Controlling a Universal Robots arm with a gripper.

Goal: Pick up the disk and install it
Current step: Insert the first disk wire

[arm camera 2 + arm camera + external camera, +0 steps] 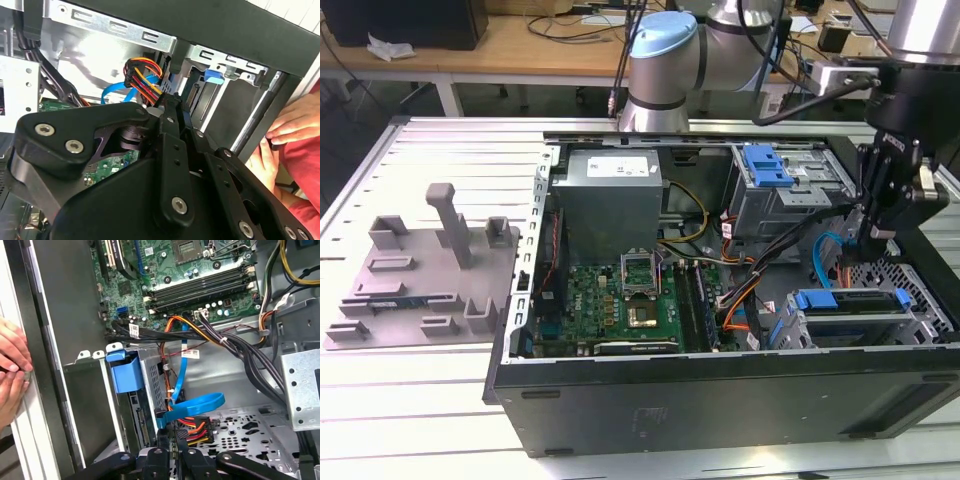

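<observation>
Blue-framed disk (pixel 850 304) looks seated in its bay (pixel 924 312); hand (pixel 875 240), fingers together on something thin, it seems, hovers beside power cables (pixel 194 430).

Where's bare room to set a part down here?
Free: table slats along the computer case's black side, and around the grey fixture. Crowded: cable bundle between motherboard and drive cage, beside the tool.
</observation>
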